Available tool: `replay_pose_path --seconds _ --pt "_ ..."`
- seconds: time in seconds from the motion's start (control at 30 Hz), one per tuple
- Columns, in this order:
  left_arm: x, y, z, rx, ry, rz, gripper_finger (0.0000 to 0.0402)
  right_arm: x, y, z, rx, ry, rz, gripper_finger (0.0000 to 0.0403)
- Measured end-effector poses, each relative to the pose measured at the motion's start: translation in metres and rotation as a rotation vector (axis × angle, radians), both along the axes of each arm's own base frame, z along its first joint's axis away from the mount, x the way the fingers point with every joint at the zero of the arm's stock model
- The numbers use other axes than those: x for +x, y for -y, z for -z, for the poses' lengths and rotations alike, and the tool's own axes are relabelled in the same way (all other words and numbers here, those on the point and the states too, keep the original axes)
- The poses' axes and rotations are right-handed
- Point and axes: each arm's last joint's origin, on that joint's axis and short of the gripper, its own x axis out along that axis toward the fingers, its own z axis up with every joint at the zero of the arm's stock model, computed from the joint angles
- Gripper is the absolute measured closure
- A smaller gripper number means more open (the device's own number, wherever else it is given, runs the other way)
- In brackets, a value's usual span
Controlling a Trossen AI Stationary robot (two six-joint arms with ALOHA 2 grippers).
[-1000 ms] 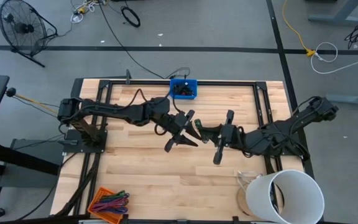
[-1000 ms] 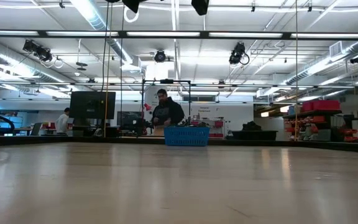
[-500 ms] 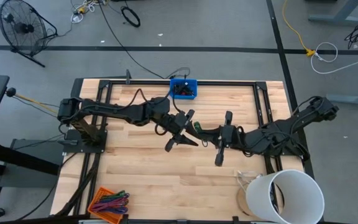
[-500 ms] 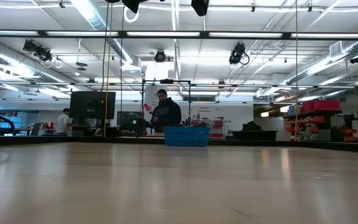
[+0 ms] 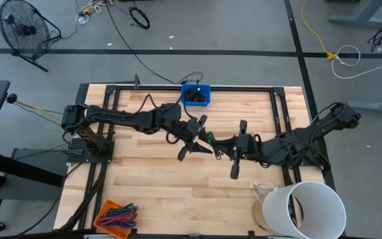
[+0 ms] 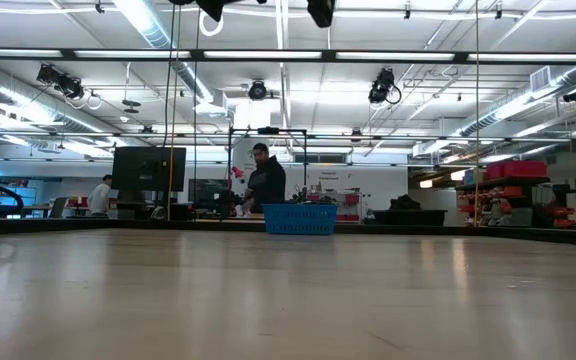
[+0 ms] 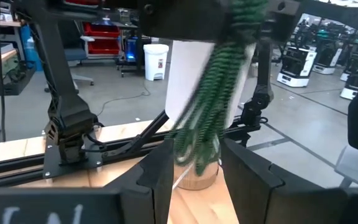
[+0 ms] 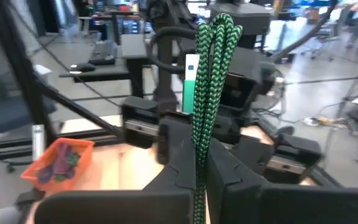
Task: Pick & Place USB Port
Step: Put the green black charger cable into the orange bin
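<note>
Meeting above the table's (image 5: 151, 179) middle, the right gripper (image 8: 199, 163) pinches a green braided USB cable (image 8: 209, 93) between closed fingers; the left gripper (image 7: 194, 163) stands open around it.

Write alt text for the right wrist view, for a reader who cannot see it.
The right gripper is shut on a green braided cable, a bundle running up the middle of the picture, with the left arm's gripper close behind it over the wooden table. An orange bin of coloured cables sits at the table's edge.
</note>
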Motion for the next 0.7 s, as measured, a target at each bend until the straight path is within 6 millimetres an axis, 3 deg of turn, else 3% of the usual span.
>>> replay_pose_path --seconds 0.4,0.5,0.6,0.7 --pt "0.000 0.003 -0.002 0.000 0.026 0.008 0.0267 0.030 0.011 0.015 -0.064 -0.019 0.059 0.0399" --pt "0.000 0.003 0.000 -0.006 0.001 0.019 0.0301 0.031 0.014 0.015 -0.057 -0.023 0.052 0.0399" --pt "-0.001 0.003 0.002 0.020 -0.007 0.038 0.0375 0.031 0.014 0.015 -0.056 -0.026 0.051 0.0389" --pt "0.000 0.003 0.003 0.009 -0.025 0.003 0.0382 0.031 0.014 0.016 -0.062 -0.036 0.056 0.0372"
